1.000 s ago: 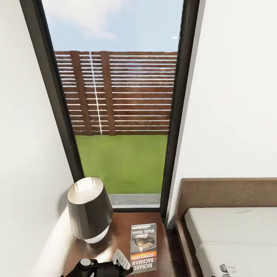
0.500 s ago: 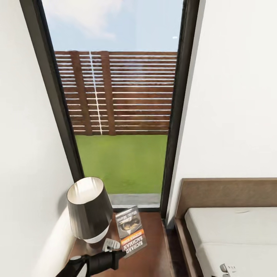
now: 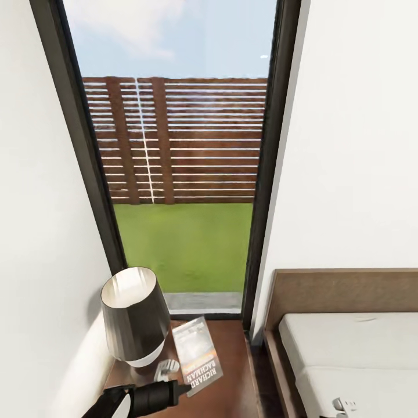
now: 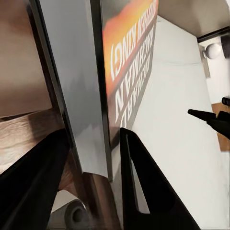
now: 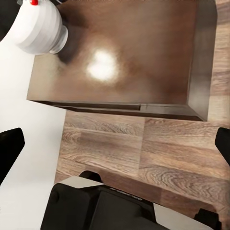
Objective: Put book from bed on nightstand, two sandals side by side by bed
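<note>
One book [image 3: 197,355] — a thin paperback with an orange band. Two nightstands [image 3: 232,383] of dark glossy wood. Two table lamps, each with a dark shade on a white base. One bed [image 3: 348,354]. One tall dark-framed window [image 3: 174,157]. Two grippers are in view — the left gripper [image 3: 171,377] and the right gripper [image 3: 342,406].

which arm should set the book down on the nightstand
Left. The left gripper already pinches the book, tilted above the nightstand beside the lamp. The right gripper sits over the floor.
</note>
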Controlling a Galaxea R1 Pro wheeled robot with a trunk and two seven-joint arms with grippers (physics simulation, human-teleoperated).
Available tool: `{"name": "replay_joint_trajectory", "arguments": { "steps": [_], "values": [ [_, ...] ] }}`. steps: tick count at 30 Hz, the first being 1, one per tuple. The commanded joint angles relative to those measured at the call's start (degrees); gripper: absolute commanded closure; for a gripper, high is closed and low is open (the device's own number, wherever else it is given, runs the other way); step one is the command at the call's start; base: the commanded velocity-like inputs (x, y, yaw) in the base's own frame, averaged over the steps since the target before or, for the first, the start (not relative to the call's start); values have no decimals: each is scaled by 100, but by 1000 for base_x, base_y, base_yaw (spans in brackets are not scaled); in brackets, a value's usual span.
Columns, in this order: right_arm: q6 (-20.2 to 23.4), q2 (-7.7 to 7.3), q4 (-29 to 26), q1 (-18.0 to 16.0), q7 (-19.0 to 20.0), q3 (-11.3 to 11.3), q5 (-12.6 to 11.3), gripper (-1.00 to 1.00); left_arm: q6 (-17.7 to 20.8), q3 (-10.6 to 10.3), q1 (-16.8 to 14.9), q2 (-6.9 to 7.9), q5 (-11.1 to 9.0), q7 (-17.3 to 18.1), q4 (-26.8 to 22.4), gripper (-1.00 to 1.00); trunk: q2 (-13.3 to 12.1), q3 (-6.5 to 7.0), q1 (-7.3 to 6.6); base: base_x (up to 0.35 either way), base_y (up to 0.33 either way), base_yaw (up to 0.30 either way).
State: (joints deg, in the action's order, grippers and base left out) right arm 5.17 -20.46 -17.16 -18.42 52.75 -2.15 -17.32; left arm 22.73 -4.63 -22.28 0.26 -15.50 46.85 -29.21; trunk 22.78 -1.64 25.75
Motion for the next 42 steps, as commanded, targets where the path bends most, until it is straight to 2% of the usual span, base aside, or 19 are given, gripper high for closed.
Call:
{"name": "replay_joint_trajectory", "arguments": {
  "steps": [1,6,10,14,15,18,21,26,31,34,38,42],
  "values": [
    [54,-13,-4,-4,15,-22,-62,-100,122,-12,-4,2,-53,2,-6,100,14,-14,4,0,0,0],
    [55,-29,-6,-4,16,-22,-69,-100,289,-8,-4,1,-74,7,-4,100,14,-14,4,0,0,0],
    [55,-29,-4,-4,16,-22,-69,-100,627,-4,-9,0,-148,8,-6,100,14,-14,4,0,0,0],
    [55,-29,-6,-4,16,-22,-68,-100,816,-1,-12,67,-623,8,-6,100,14,-14,4,0,0,0],
    [55,-29,-6,-4,15,-22,-65,-100,847,-2,-13,106,-913,6,-6,100,14,-14,4,0,0,0],
    [55,-29,-6,-4,16,-22,-66,-100,897,-3,-24,151,-1305,-3,-6,100,14,-14,4,0,0,0],
    [55,-29,-6,-4,11,-22,-64,-100,1025,-3,-53,192,-1447,-17,-6,100,14,-14,4,0,0,0],
    [55,-29,-6,-4,8,-22,-61,-100,1293,4,-155,227,-1552,-29,-42,100,14,-14,4,0,0,0],
    [55,-29,-6,-4,8,-22,-61,-100,1356,-2,-333,184,-1572,-128,-70,100,14,-14,4,0,0,0],
    [55,-29,-6,-4,8,-22,-66,-100,1466,-14,-356,120,-1578,-319,-82,100,14,-14,4,0,0,0],
    [55,-29,-6,-4,8,-22,-66,-100,1811,-20,-367,-70,-1552,-552,-110,100,14,-14,4,0,0,0],
    [55,-29,-6,-4,8,-22,-67,-100,1883,-20,-375,-109,-1546,-719,-172,100,14,-14,4,0,0,0]
  ]
}}
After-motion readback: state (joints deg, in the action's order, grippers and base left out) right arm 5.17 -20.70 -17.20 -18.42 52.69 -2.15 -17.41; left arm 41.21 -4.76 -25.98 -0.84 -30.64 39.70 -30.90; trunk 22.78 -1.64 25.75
